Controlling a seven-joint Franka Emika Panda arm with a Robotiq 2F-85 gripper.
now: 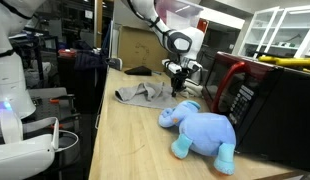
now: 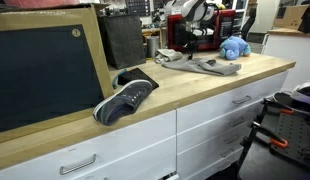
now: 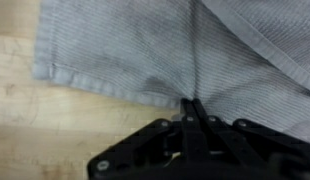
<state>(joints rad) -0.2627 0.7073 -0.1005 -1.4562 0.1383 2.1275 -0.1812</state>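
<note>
The pincer [image 3: 192,103] is closed almost completely, its two black fingertips pressed together on a raised fold of the grey cloth [image 3: 125,50]. In the wrist view the fabric gathers into a narrow ridge that runs straight away from the tips. The rest of the cloth spreads flat above and to the right of them in that view.

The cloth is thin woven stuff with a fine ribbed grain and a stitched hem along its near edge. One squared corner lies off to the side of the pincer. In an exterior view it lies rumpled directly beneath the pincer, on the pale wooden countertop [image 1: 115,140], whose smooth surface shows a light grain.

Just beside the pincer lies a soft blue plush elephant [image 1: 200,128], rounded and fuzzy, on its side. Behind the toy, near the pincer, stands a boxy microwave [image 1: 250,95] with a red casing and a dark glossy door. Well apart from the pincer, at the counter's far end, a dark sneaker [image 2: 125,98] with a white sole leans against a black framed board [image 2: 45,70].
</note>
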